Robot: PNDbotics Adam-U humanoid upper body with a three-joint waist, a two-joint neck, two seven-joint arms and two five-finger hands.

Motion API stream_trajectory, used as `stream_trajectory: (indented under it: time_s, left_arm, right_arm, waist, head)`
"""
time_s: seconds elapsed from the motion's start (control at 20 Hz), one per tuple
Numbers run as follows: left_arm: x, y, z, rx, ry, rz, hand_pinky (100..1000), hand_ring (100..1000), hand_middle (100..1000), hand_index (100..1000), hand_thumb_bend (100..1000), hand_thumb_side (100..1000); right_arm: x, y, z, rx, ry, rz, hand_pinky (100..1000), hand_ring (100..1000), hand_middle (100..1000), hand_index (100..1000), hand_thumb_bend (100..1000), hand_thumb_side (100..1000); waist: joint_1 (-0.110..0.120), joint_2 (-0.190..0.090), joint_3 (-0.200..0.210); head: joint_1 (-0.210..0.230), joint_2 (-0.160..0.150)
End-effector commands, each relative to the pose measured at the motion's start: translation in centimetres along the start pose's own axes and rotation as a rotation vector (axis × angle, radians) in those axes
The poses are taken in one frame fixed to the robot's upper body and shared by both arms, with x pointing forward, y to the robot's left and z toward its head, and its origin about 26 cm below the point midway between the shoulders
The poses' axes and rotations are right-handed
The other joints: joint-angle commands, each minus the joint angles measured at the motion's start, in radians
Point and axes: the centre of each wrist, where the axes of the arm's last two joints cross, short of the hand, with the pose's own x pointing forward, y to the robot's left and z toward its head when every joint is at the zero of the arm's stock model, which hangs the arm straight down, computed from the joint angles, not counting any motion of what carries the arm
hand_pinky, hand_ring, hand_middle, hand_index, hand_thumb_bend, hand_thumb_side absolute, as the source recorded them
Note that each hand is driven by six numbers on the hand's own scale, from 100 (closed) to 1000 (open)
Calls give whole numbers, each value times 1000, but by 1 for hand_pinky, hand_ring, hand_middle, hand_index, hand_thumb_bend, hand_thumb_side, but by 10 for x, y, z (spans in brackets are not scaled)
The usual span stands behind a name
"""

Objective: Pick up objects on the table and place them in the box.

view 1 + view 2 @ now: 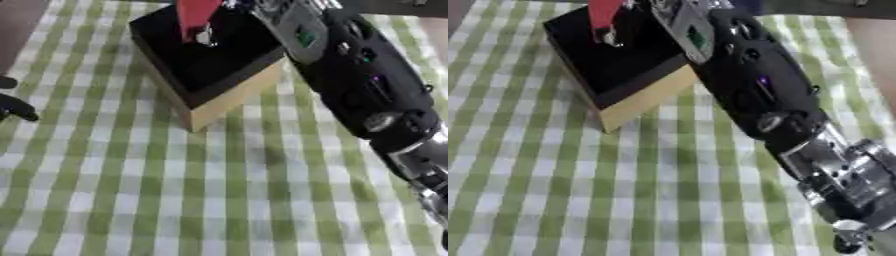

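1. A red object [194, 16], flat and tapering downward with a small silver piece at its lower end, is being held over the box [229, 98] at the far side.
2. The box, black inside with tan walls, is resting on the green-checked tablecloth [219, 200].
3. No writing can be read.
4. The right hand [262, 6] is being cut off by the far edge; its grip cannot be told.
5. The left hand [16, 107] is seen at the left edge, fingers unclear.

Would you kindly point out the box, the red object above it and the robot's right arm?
box [229, 95]: left eye view, on its tan side wall.
red object [196, 12]: left eye view, on its flat red face.
right arm [754, 90]: right eye view, on the black forearm casing.
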Motion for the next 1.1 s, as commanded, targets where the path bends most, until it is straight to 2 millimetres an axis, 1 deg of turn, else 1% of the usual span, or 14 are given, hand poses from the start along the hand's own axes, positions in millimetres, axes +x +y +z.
stream_trajectory:
  time_s: [0.05, 0.3, 0.35, 0.45, 0.5, 0.55, 0.6, 0.65, 0.7, 0.75, 0.8, 0.85, 0.9, 1.1]
  left_arm:
    - [6, 2, -5, -17, -27, -5, 466, 497, 609, 681, 100, 759]
    - [6, 0, -6, -20, -28, 3, 466, 497, 610, 681, 100, 760]
    - [6, 0, -6, -21, -28, 4, 466, 497, 610, 681, 100, 760]
    - [6, 0, -6, -22, -27, 6, 467, 498, 611, 681, 100, 761]
    - [6, 0, -6, -24, -26, 8, 467, 498, 611, 681, 100, 762]
    - [6, -1, -6, -25, -25, 9, 467, 498, 611, 681, 100, 762]
    - [6, -1, -6, -27, -23, 10, 467, 498, 611, 681, 100, 764]
    - [6, -1, -6, -29, -20, 11, 467, 498, 611, 681, 100, 764]
    - [6, -1, -6, -30, -18, 11, 468, 498, 611, 681, 100, 764]
    - [6, -1, -6, -31, -17, 11, 468, 498, 611, 681, 100, 764]
    - [6, -1, -6, -30, -16, 12, 468, 498, 612, 681, 100, 764]
    - [6, -1, -6, -30, -15, 13, 468, 498, 612, 681, 100, 764]
    - [6, -2, -6, -32, -14, 16, 468, 498, 611, 681, 100, 765]
    - [6, -2, -5, -32, -7, 26, 468, 498, 612, 681, 100, 767]
  right_arm:
    - [-5, -7, -1, -19, 7, 29, 739, 763, 425, 624, 100, 100]
    - [-3, 6, -6, 37, -20, 24, 754, 783, 458, 647, 100, 100]
    - [-2, 8, -7, 45, -20, 28, 763, 798, 498, 678, 100, 100]
    - [-1, 11, -10, 54, -11, 50, 799, 855, 633, 801, 100, 100]
    - [0, 12, -11, 59, -7, 63, 817, 878, 686, 834, 100, 100]
    - [0, 13, -13, 64, -6, 75, 824, 887, 708, 848, 100, 100]
    - [0, 13, -14, 70, -7, 87, 861, 931, 795, 893, 100, 152]
    - [1, 13, -14, 76, -7, 101, 861, 931, 795, 893, 100, 152]
    - [1, 13, -15, 84, -5, 120, 896, 963, 840, 905, 244, 199]
    - [1, 12, -15, 93, -2, 143, 901, 968, 847, 907, 265, 207]
    - [1, 11, -15, 98, 5, 168, 918, 974, 880, 942, 340, 222]
    - [1, 10, -15, 100, 15, 193, 918, 974, 882, 945, 346, 223]
    - [1, 9, -15, 101, 28, 218, 928, 978, 898, 963, 390, 250]
    - [0, 5, -15, 94, 59, 269, 929, 977, 899, 964, 400, 263]
  waist:
    - [4, -17, 3]
    - [2, -17, 8]
    - [1, -17, 10]
    - [0, -19, 14]
    - [0, -19, 16]
    - [-1, -20, 17]
    - [-1, -20, 17]
    - [-2, -21, 18]
    - [-3, -21, 18]
    - [-3, -21, 18]
    - [-4, -22, 18]
    - [-4, -22, 18]
    - [-5, -23, 18]
    - [-6, -26, 17]
  head:
    - [-3, -9]
    - [-5, -11]
    - [-6, -11]
    - [-8, -13]
    - [-10, -13]
    - [-10, -14]
    - [-10, -14]
    - [-9, -14]
    - [-8, -13]
    - [-8, -13]
    - [-8, -12]
    - [-7, -12]
    - [-6, -11]
    - [-4, -8]
